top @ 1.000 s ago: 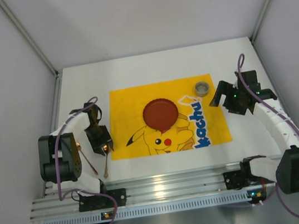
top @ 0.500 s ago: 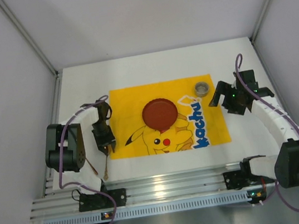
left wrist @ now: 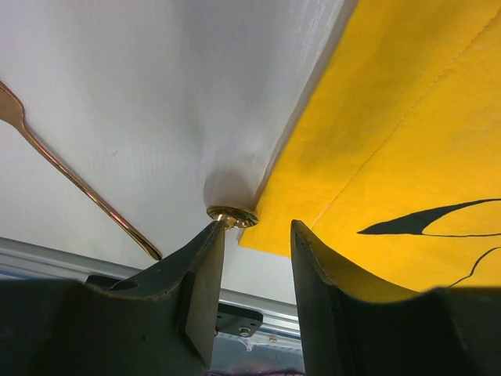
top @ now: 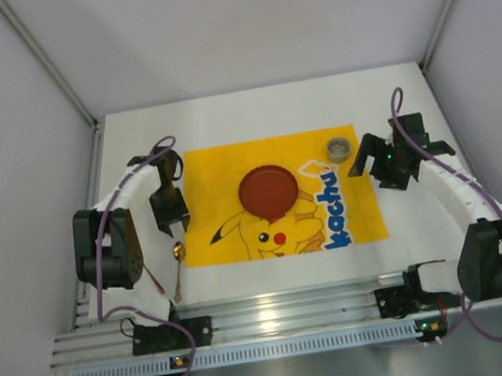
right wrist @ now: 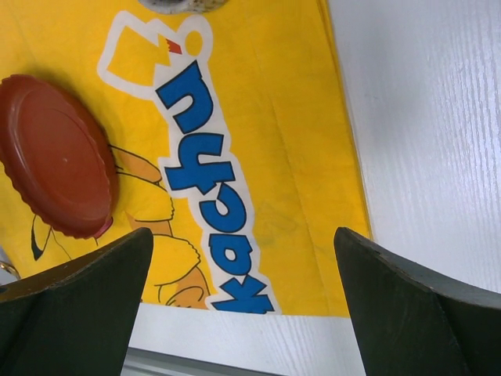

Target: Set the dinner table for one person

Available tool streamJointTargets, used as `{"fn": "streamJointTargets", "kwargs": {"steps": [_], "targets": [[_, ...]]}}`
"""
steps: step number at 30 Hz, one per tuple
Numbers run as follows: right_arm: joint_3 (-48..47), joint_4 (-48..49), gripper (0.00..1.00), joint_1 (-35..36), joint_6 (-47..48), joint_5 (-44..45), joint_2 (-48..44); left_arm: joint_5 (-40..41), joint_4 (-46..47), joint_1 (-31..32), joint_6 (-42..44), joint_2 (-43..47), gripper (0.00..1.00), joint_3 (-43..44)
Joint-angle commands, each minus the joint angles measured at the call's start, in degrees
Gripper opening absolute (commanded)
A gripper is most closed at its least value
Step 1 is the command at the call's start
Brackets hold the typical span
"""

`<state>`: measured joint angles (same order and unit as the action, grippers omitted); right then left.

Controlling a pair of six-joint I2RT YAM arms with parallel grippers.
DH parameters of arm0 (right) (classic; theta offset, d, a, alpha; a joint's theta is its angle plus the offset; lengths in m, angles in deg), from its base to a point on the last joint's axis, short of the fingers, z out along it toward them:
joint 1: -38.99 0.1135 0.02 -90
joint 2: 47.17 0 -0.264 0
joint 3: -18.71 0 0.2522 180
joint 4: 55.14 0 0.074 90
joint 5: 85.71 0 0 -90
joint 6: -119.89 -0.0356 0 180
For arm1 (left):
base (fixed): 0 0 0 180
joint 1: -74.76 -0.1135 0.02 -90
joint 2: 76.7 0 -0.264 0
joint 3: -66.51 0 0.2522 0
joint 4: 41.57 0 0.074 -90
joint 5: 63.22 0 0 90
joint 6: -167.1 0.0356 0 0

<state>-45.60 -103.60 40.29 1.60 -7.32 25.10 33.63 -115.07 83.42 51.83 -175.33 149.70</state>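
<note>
Word: "kachu" was the only text that could be read in any view.
Carrier: it was printed on the yellow mat (top: 215, 170), in its right part.
Letters: the blue lettering (top: 334, 209) was thick, rounded and lower case, each letter with a white outline.
Direction: in the top view the word ran from the near edge of the mat towards the far edge.
Right wrist view: the same blue lettering (right wrist: 205, 168) was readable, with the "k" lowest, near the mat's edge.

We see the dinner table (top: 249, 113), a large plain white rectangular top lying flat; several ribbed aluminium rails run left to right along its near edge, the white surface stretching far behind it.
</note>
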Motion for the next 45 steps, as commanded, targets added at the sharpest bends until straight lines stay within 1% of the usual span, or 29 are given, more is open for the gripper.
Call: {"fn": "streamJointTargets", "kwargs": {"steps": [1, 5, 12, 17, 20, 21, 22, 24, 26, 28, 30, 31, 33, 37, 38, 39, 41, 44, 45], "targets": [[-3.77, 2.88, 1.00, -0.86, -0.36, -0.51, 0.33, 0.97, -2.57, -0.40, 0.58, 0.10, 0.45, -1.14], [-3.69, 2.88, 1.00, -0.77, -0.45, -0.42, 0.50, 0.71, -3.10, -0.49, 0.40, -0.16, 0.47, -2.01], [-3.68, 2.79, 1.00, -0.77, -0.54, -0.42, 0.94, 0.53, -1.08, -0.49, 1.11, -2.36, 0.47, -4.39], [-3.95, 2.79, 1.00, -0.86, -0.71, -0.42, 1.21, 0.53, 0.51, -0.67, 1.46, -4.11, 0.44, -4.92], [-3.77, 2.79, 1.00, -0.86, -0.62, -0.25, 1.12, 0.53, 0.86, -0.93, 1.72, -4.29, 0.33, -4.83], [-3.69, 2.88, 1.00, -0.86, -0.80, -0.25, 1.03, 0.62, 0.86, -1.02, 1.81, -4.38, 0.25, -4.83], [-3.60, 2.79, 1.00, -0.86, -0.71, -0.07, 1.03, 0.71, 0.86, -1.19, 1.98, -4.38, 0.22, -4.83], [-3.33, 2.79, 1.00, -0.86, -0.88, 0.10, 1.12, 0.97, 0.86, -1.46, 2.07, -4.38, 0.18, -5.18], [-3.16, 2.79, 1.00, -0.86, -0.97, 0.10, 1.38, 0.80, 1.03, -1.90, 2.42, -4.12, 0.11, -5.71], [-3.16, 2.88, 1.00, -0.86, -1.15, 0.10, 1.47, 0.71, 1.12, -2.25, 2.60, -3.77, 0.08, -6.14], [-3.16, 2.97, 1.00, -0.86, -1.24, 0.19, 1.38, 0.36, 0.86, -2.51, 2.69, -3.33, 0.08, -6.15], [-3.16, 3.06, 1.00, -0.86, -1.41, 0.19, 1.47, 0.09, 0.60, -2.51, 2.78, -3.06, 0.09, -5.71], [-3.33, 3.06, 1.00, -0.86, -1.41, 0.19, 1.65, 0.09, -0.37, -2.51, 2.69, -2.45, 0.31, -4.92], [-3.24, 3.41, 1.00, -0.77, -1.59, 0.10, 1.91, 2.10, -2.30, -2.51, 2.43, -1.39, 0.56, -2.11], [-3.16, 3.41, 1.00, -0.86, -1.76, 0.10, 2.00, 2.72, -2.48, -2.51, 2.43, -1.22, 0.65, -1.76], [-3.07, 3.58, 1.00, -0.77, -1.76, 0.10, 2.00, 3.08, -2.74, -2.51, 2.51, -1.04, 0.67, -1.49], [-2.90, 3.76, 1.00, -0.86, -1.94, 0.10, 1.91, 4.22, -2.92, -2.51, 2.60, -1.13, 0.67, -1.40], [-2.63, 3.94, 1.00, -0.77, -2.03, 0.10, 1.73, 4.22, -2.31, -2.51, 2.43, -1.56, 0.62, -2.45], [-2.46, 3.94, 1.00, -0.86, -2.03, 0.19, 1.82, 4.14, -1.96, -2.51, 2.43, -1.74, 0.58, -2.72]]}}
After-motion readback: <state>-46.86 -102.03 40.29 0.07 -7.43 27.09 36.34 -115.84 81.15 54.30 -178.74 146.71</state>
